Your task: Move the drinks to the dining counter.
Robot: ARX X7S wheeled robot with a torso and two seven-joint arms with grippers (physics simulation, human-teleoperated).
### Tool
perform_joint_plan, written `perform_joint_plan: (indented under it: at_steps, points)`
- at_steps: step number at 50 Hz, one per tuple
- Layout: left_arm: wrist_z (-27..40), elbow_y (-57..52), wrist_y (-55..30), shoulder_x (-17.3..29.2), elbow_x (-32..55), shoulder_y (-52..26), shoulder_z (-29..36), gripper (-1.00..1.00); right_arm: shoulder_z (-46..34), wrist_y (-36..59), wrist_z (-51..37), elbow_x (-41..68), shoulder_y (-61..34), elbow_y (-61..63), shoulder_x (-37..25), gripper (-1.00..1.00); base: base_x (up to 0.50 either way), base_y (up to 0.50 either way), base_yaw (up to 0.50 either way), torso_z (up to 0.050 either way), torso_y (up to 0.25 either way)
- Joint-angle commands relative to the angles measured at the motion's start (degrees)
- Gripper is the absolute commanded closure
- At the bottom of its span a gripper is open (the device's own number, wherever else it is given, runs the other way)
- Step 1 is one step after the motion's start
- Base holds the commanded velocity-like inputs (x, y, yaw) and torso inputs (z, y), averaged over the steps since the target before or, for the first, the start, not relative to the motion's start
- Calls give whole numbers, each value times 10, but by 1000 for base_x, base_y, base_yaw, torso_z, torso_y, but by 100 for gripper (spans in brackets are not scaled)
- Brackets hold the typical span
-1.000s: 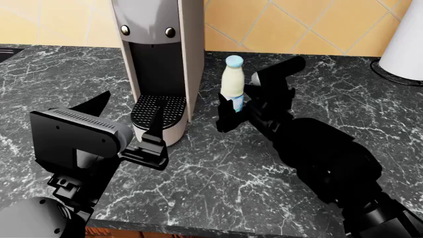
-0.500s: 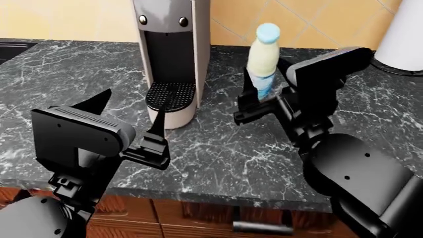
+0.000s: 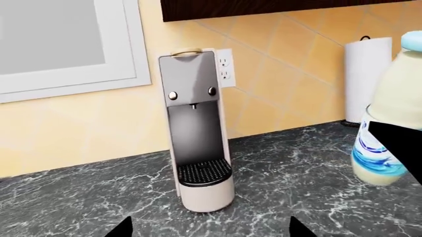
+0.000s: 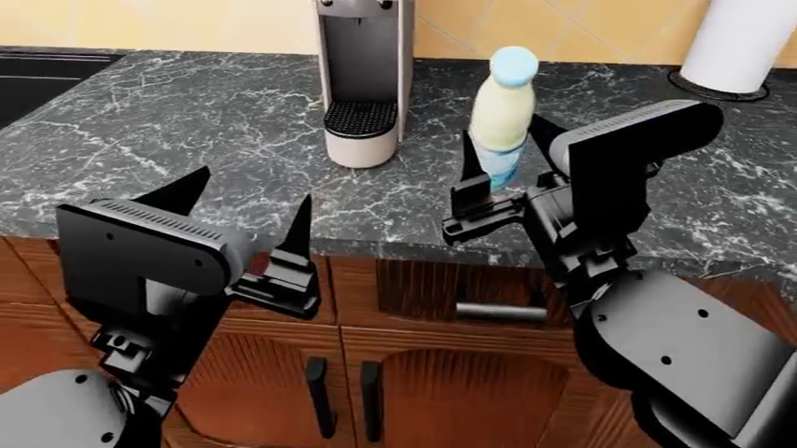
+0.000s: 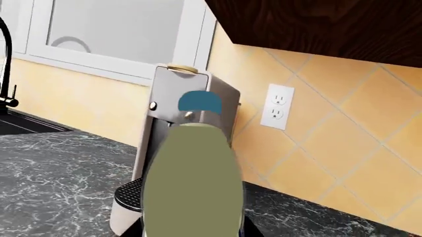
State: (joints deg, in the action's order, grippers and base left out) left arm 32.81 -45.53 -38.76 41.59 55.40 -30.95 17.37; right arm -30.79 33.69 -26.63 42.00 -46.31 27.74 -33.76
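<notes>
Of the drinks, a slim milky-white bottle (image 4: 505, 112) with a light blue cap shows, held upright above the front edge of the dark marble counter (image 4: 187, 121). My right gripper (image 4: 498, 182) is shut on its lower, labelled part. In the right wrist view the bottle (image 5: 191, 182) fills the middle between the gripper's (image 5: 197, 229) fingers. My left gripper (image 4: 246, 201) hangs open and holds nothing, in front of the counter's edge. The left wrist view shows the bottle (image 3: 389, 123) off to one side of the open left gripper (image 3: 209, 232). The dining counter is out of view.
A grey coffee machine (image 4: 361, 75) stands on the marble counter just beyond the bottle. A paper towel roll (image 4: 741, 42) is at the back right and a black sink (image 4: 37, 75) at the far left. Brown cabinet doors (image 4: 412, 392) lie below the counter edge.
The head view has backed away from the counter, so its front edge and the cabinets now show. The right gripper has carried the bottle up and towards that edge. The left gripper stays open.
</notes>
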Motion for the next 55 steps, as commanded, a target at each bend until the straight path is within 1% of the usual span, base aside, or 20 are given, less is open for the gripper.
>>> perform_joint_plan:
  at_steps: [1, 19, 21, 23, 25, 26, 33, 55]
  points:
    - [-1, 1, 1, 0, -2, 1, 3, -100, 7, -12, 2, -20, 9, 6, -3, 100, -519, 207, 0, 0, 0]
    - [-1, 1, 6, 2, -5, 4, 5, -100, 0, -15, 0, -31, 13, 14, -9, 100, -508, 320, 0, 0, 0]
    - [-1, 1, 6, 2, -4, 4, 4, -100, 11, -8, -11, -18, 12, 12, -6, 100, -21, -2, 0, 0, 0]
    - [-1, 1, 6, 2, -4, 4, 5, -100, 9, -18, -3, -23, 13, 14, -8, 100, 0, 0, 0, 0, 0]
    - [0, 1, 6, 2, -3, 4, 4, -100, -9, -6, -5, -44, 6, 15, -12, 100, 0, 0, 0, 0, 0]
    - [0, 1, 6, 2, -3, 3, 4, -100, 2, -16, -5, -34, 11, 12, -8, 100, -37, 432, 0, 0, 0]
    - [0, 2, 5, 2, -1, -1, 5, -100, -13, -13, 0, -50, 3, 12, -8, 100, -63, 496, 0, 0, 0]
    - [1, 1, 11, 7, -1, 4, 3, -100, -16, -16, 11, -40, 2, 18, -7, 100, -132, 491, 0, 0, 0]
